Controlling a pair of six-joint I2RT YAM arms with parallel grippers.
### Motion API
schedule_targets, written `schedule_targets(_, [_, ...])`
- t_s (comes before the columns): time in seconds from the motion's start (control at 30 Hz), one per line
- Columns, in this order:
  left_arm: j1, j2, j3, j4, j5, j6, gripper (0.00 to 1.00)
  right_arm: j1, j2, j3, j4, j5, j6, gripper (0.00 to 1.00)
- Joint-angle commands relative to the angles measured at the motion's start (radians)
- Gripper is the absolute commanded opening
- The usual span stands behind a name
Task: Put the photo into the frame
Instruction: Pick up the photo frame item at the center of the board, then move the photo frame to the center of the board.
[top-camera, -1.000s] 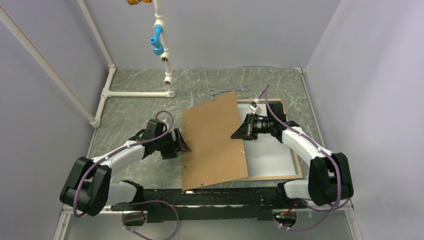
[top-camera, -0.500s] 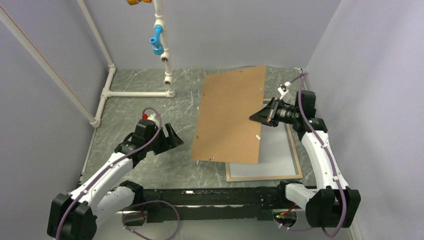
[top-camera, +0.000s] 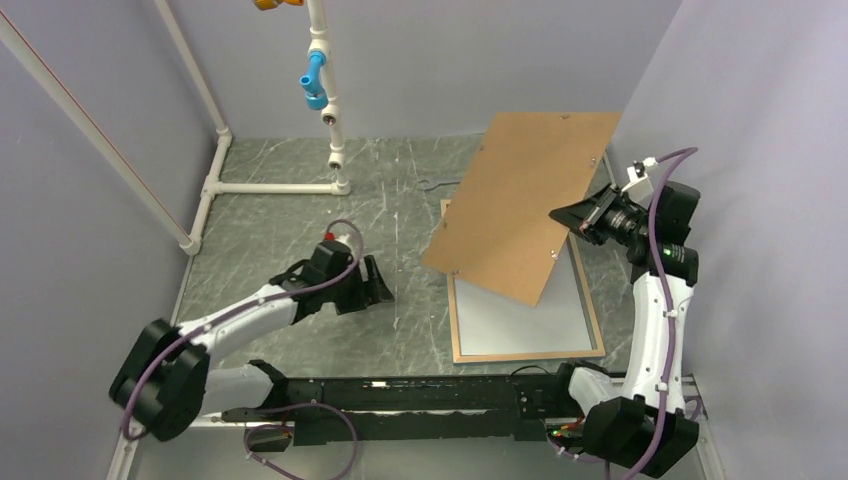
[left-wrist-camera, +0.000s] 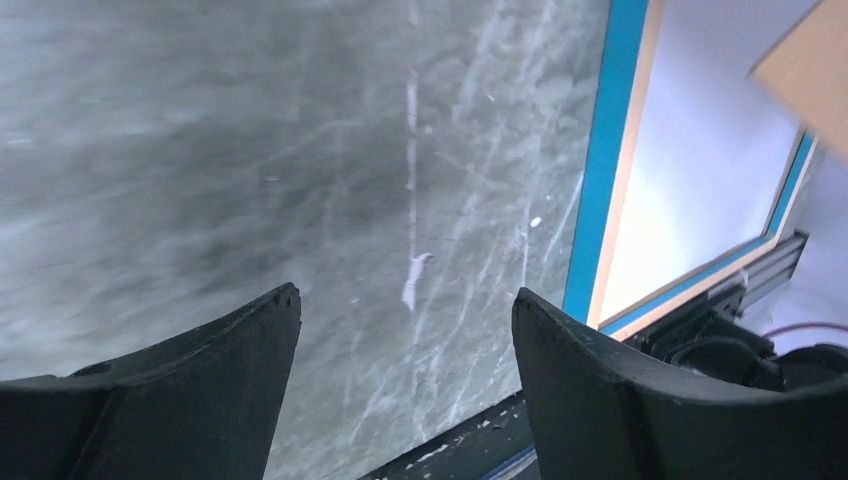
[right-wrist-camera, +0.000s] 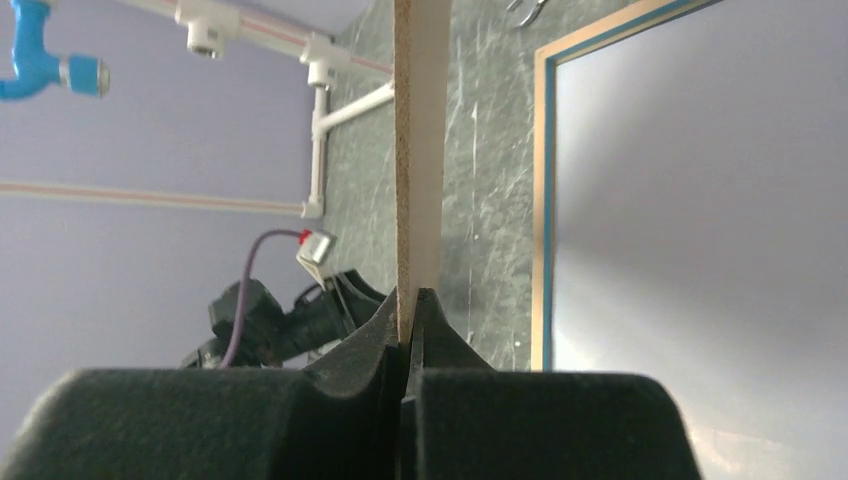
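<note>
The frame (top-camera: 452, 318) lies flat on the right half of the table (top-camera: 290, 215), close to the near right corner. Its long axis runs from the near edge toward the far edge, and its pale tan wood faces up with a thin line of blue along the border. A plain white surface (top-camera: 520, 322) fills its opening. This looks like the photo lying face down, though no print shows to confirm it. The far end of the frame is hidden under a brown backing board (top-camera: 525, 200), which is held up in the air and tilted. The board's far right corner is highest, and its lowest corner hangs just past the frame's left long side, clear of it. The right fingers (right-wrist-camera: 452, 350) are clenched on the board's right long edge, seen edge-on from the wrist as a thin tan slab pinched between them. They are above the frame's right side and clear of it. The left fingers (left-wrist-camera: 215, 365) are spread wide and hold nothing. They hover over bare table near the middle, pointing toward the frame's left long side and near it without touching.
</note>
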Motion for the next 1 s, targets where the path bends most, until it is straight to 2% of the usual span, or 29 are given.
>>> schedule_targets(0.0, [-0.114,0.136,0.113,0.135,-0.014,-0.053,0.80,-0.061,-0.035,0.008,0.096,-0.017,0.075,0.00])
schedule_targets(0.17, [-0.270,0.338,0.318,0.132,-0.051,-0.060,0.79,-0.128,-0.045,-0.041,0.190,-0.017,0.154,0.00])
schedule_targets(0.4, [-0.425,0.599,0.556,0.029,-0.162,-0.072,0.70,-0.208,-0.028,-0.055,0.189,0.035,0.139,0.00])
schedule_targets(0.5, [-0.455,0.692,0.647,-0.077,-0.207,-0.082,0.70,-0.223,-0.022,-0.062,0.193,0.040,0.135,0.00])
schedule_targets(0.63, [-0.462,0.737,0.739,-0.229,-0.276,-0.096,0.67,-0.229,-0.021,-0.074,0.197,0.043,0.128,0.00])
schedule_targets(0.77, [-0.464,0.770,0.776,-0.293,-0.281,-0.107,0.61,-0.230,-0.020,-0.085,0.212,0.030,0.138,0.00])
schedule_targets(0.87, [-0.464,0.815,0.830,-0.340,-0.260,-0.093,0.50,-0.232,-0.019,-0.083,0.213,0.027,0.140,0.00])
schedule_targets(0.97, [-0.464,0.834,0.847,-0.361,-0.250,-0.084,0.29,-0.231,-0.017,-0.082,0.208,0.024,0.134,0.00])
